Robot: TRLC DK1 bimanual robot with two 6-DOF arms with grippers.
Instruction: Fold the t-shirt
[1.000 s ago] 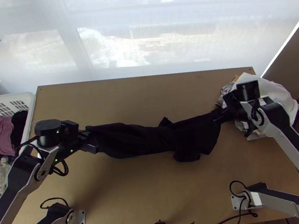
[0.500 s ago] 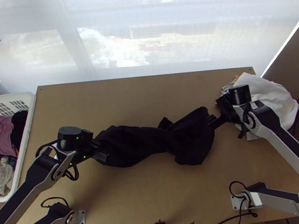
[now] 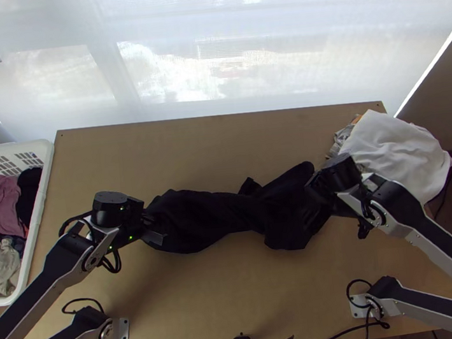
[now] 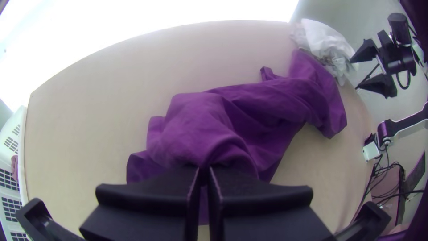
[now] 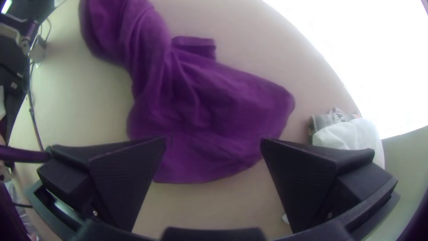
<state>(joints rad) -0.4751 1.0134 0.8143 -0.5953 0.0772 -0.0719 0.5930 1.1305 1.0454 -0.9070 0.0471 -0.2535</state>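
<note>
The t-shirt (image 3: 211,212) lies bunched and twisted lengthwise across the middle of the table, black from above. At its left end is my left gripper (image 3: 155,231); my right gripper (image 3: 319,205) is over its right end. Purple in the left wrist view, the t-shirt (image 4: 267,105) rises in folds to my left gripper (image 4: 204,174), whose fingers are shut on it. The right wrist view has the wider, flatter end of the t-shirt (image 5: 223,107) beneath my right gripper (image 5: 214,145), which stands wide open with no cloth gripped.
A white basket (image 3: 43,187) holding clothes stands at the table's left edge. White cloth (image 3: 397,153) is heaped over the right back corner, beside the right arm. Bare tabletop (image 3: 223,144) lies behind the shirt, and cables run along the near edge.
My right gripper has let go of the shirt's right end and moved left over it. My left gripper has moved right and slightly nearer with its end, so the shirt lies slacker.
</note>
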